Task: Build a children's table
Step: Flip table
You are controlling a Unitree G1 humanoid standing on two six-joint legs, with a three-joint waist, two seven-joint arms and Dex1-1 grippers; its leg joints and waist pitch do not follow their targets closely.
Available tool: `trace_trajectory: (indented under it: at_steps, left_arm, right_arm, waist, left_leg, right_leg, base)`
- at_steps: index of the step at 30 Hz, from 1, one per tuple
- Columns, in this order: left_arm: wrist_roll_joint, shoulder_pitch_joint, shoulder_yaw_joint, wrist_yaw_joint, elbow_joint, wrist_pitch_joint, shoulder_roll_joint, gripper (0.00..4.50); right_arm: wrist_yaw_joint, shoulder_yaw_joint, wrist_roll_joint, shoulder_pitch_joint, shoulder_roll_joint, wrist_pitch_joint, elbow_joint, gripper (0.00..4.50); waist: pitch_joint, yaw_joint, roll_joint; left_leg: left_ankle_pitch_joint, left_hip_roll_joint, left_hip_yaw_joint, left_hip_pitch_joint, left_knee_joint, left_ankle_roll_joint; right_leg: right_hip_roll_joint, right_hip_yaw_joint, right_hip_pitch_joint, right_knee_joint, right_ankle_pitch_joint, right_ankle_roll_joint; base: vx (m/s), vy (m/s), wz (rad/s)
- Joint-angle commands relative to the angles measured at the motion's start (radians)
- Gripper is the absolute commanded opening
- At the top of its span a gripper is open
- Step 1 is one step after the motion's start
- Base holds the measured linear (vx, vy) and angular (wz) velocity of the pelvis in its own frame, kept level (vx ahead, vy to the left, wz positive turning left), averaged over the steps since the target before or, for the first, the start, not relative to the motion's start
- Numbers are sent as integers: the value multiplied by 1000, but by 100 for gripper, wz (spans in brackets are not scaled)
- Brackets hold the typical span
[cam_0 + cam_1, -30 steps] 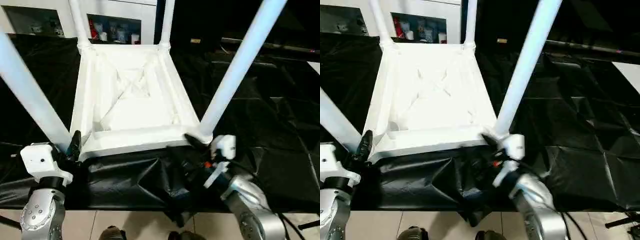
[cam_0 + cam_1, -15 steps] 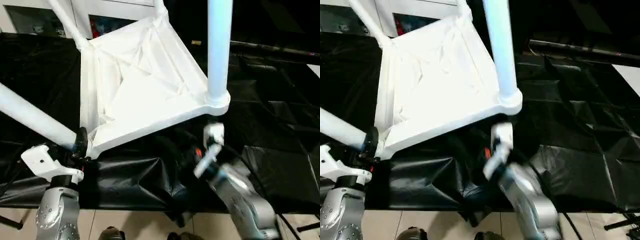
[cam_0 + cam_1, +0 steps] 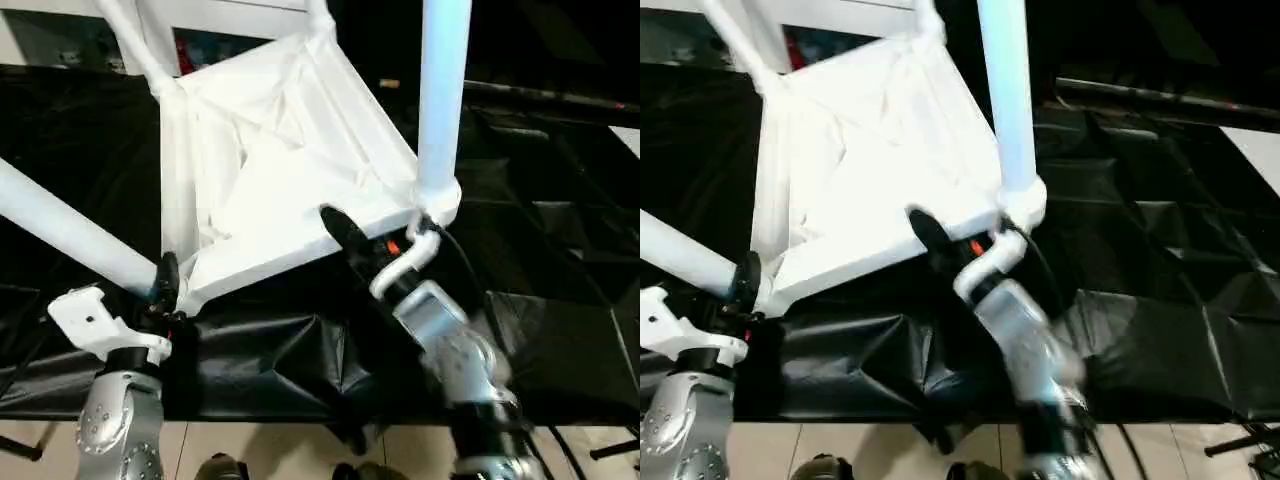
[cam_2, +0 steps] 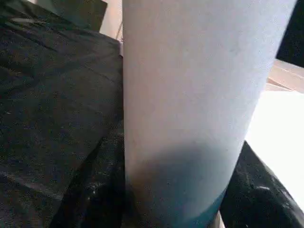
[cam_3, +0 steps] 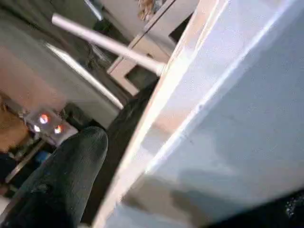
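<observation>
Whereas a second ago the children's table (image 3: 270, 190) lay flat, upside down, on the black-sheeted surface (image 3: 560, 300) with its near edge level, it now stands tilted: the near right corner is raised off the sheet and the near left corner stays low, close to the surface's front edge.

Item: white rectangular top, ribbed underside facing up, all four white legs seated in the corner sockets.
- Near right leg (image 3: 440, 100): rises almost straight up; a second ago it leaned to the right.
- Near left leg (image 3: 70, 235): slants out toward the left edge, lower than before.
- Two far legs: reach out of the picture's top by the white cabinet (image 3: 60, 40).

Left gripper (image 3: 165, 285): at the near left corner, black fingers closed around the base of the near left leg where it meets its socket; the left wrist view has the tube filling the space between the fingers. Position little changed from half a second ago.

Right gripper (image 3: 345, 235): since half a second ago it has come up against the raised near edge of the top, just left of the near right socket. One black finger (image 3: 340, 230) lies over the rim; the right wrist view shows the rim between the fingers, which are still open.
</observation>
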Motion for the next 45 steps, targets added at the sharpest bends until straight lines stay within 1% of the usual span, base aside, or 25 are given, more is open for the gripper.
trace_trajectory:
  at_steps: [1,2,4,6,7,8,9,10,12,13,14,17,19,23,24,25,29,30,31,36,39,40,41,43,45]
  left_arm:
    - [-31,10,-55,-20,-17,14,-25,215]
    - [-25,12,-60,-24,-19,13,-22,215]
    - [-17,15,-66,-31,-21,9,-22,215]
    - [-13,17,-71,-37,-23,4,-22,215]
    - [-9,18,-75,-39,-25,2,-22,215]
    - [-9,19,-75,-39,-26,1,-22,215]
    - [-5,23,-85,-48,-29,-6,-19,215]
    - [-4,26,-90,-50,-31,-10,-19,215]
    - [-4,33,-101,-58,-40,-17,-19,215]
    - [-9,40,-105,-64,-47,-22,-23,215]
    - [-9,40,-105,-64,-47,-22,-23,215]
    - [-15,48,-106,-77,-55,-30,-29,215]
    - [-22,57,-112,-91,-65,-33,-31,215]
    - [-32,74,-130,-112,-76,-34,-27,215]
    - [-34,77,-136,-117,-79,-34,-26,215]
    - [-35,79,-139,-121,-81,-34,-25,215]
    - [-34,82,-140,-125,-83,-33,-27,215]
    - [-34,82,-139,-126,-84,-33,-27,215]
    - [-34,84,-138,-128,-84,-33,-28,215]
    - [-35,83,-137,-128,-84,-33,-28,215]
    - [-27,82,-133,-123,-84,-36,-28,215]
    - [-42,76,-128,-134,-82,-43,-29,250]
    - [-53,76,-122,-137,-84,-43,-31,250]
    - [-76,80,-112,-142,-92,-39,-33,285]
    - [-95,85,-105,-149,-102,-38,-34,289]
  right_arm:
    - [-16,-6,51,34,112,-5,16,450]
    - [-21,-11,66,25,120,-2,26,450]
    - [-34,-22,84,3,134,6,54,450]
    - [-42,-33,90,-12,145,11,73,450]
    - [-49,-41,90,-25,151,12,92,450]
    - [-49,-41,90,-25,151,12,92,450]
    - [-71,-57,95,-43,163,11,125,450]
    - [-82,-62,97,-50,164,12,138,450]
    - [-108,-69,102,-65,165,8,172,450]
    - [-111,-75,118,-73,167,6,194,450]
    - [-111,-75,118,-73,167,6,194,422]
    - [-132,-103,164,-85,176,0,214,415]
    - [-142,-119,182,-94,178,-8,227,384]
    - [-145,-140,221,-106,183,-10,237,370]
    - [-144,-143,233,-109,182,-12,240,355]
    - [-141,-142,238,-111,182,-13,241,335]
    - [-135,-138,261,-113,179,-12,243,326]
    - [-134,-133,262,-113,176,-11,243,297]
    - [-135,-126,263,-109,173,-12,238,291]
    - [-134,-118,269,-104,163,-18,237,249]
    - [-134,-112,273,-104,158,-26,240,224]
    - [-131,-106,268,-105,153,-36,241,210]
    - [-128,-96,257,-104,146,-43,237,210]
    - [-125,-83,242,-101,137,-52,226,204]
    - [-132,-83,237,-97,133,-60,215,199]
  waist:
    - [-57,0,10]
    - [-59,1,11]
    - [-59,3,10]
    - [-59,3,11]
    - [-57,2,7]
    - [-57,2,8]
    - [-57,2,8]
    - [-56,2,5]
    - [-57,1,5]
    - [-55,0,4]
    - [-54,0,5]
    - [-53,0,3]
    - [-53,0,3]
    - [-51,0,2]
    - [-51,0,2]
    - [-52,0,3]
    - [-53,-1,3]
    - [-52,-1,5]
    - [-52,-1,3]
    - [-53,0,3]
    - [-52,0,3]
    - [-52,0,2]
    - [-52,0,2]
    - [-54,2,2]
    - [-56,4,2]
  left_leg:
    - [-282,28,-11,19,-86,-27]
    - [-270,29,-11,21,-85,-25]
    - [-248,29,-9,18,-85,-21]
    - [-248,29,-8,18,-85,-21]
    - [-250,28,-7,17,-85,-21]
    - [-256,27,-8,17,-85,-22]
    - [-257,27,-8,17,-85,-23]
    - [-257,27,-7,17,-85,-23]
    - [-254,28,-8,17,-85,-22]
    - [-260,28,-7,17,-86,-20]
    - [-263,28,-8,18,-86,-19]
    - [-271,27,-7,18,-86,-17]
    - [-266,28,-7,17,-86,-18]
    - [-271,28,-6,16,-87,-16]
    - [-271,28,-6,16,-87,-16]
    - [-278,28,-7,17,-87,-17]
    - [-277,28,-7,17,-87,-19]
    - [-277,28,-7,17,-87,-19]
    - [-273,28,-6,16,-87,-19]
    - [-263,28,-6,15,-86,-16]
    - [-279,28,-7,15,-88,-20]
    - [-279,28,-6,16,-87,-20]
    - [-279,28,-6,16,-87,-20]
    - [-267,26,-5,15,-85,-21]
    - [-260,28,-5,16,-85,-25]
  right_leg:
    - [-71,49,28,-84,-328,-68]
    - [-70,49,29,-80,-289,-71]
    - [-68,49,32,-75,-239,-81]
    - [-68,49,33,-75,-238,-83]
    - [-69,49,33,-76,-248,-82]
    - [-71,49,33,-78,-268,-80]
    - [-71,50,33,-79,-273,-79]
    - [-71,50,32,-80,-284,-77]
    - [-71,49,32,-77,-277,-79]
    - [-70,49,31,-79,-284,-76]
    - [-71,49,30,-79,-289,-76]
    - [-72,50,29,-83,-313,-70]
    - [-72,50,29,-82,-311,-70]
    - [-71,50,28,-83,-319,-67]
    - [-71,50,28,-83,-319,-67]
    - [-72,50,28,-84,-329,-65]
    - [-71,50,27,-84,-330,-62]
    - [-71,50,27,-84,-328,-63]
    - [-71,50,27,-84,-322,-64]
    - [-70,50,28,-82,-307,-68]
    - [-71,50,27,-85,-335,-63]
    - [-71,50,27,-85,-336,-62]
    - [-71,50,27,-85,-338,-62]
    - [-74,51,27,-83,-337,-67]
    - [-73,51,27,-81,-320,-77]
  base:
    - [0,0,0]
    - [0,0,0]
    - [0,0,0]
    - [0,0,0]
    - [0,0,0]
    - [0,0,0]
    - [0,0,0]
    - [0,0,0]
    - [0,0,0]
    - [0,0,0]
    - [0,0,0]
    - [0,0,0]
    - [0,0,0]
    - [0,0,0]
    - [0,0,0]
    - [0,0,0]
    - [0,0,0]
    - [0,0,0]
    - [0,0,0]
    - [0,0,0]
    - [0,0,0]
    - [0,0,0]
    - [0,0,0]
    - [0,0,0]
    - [0,0,0]
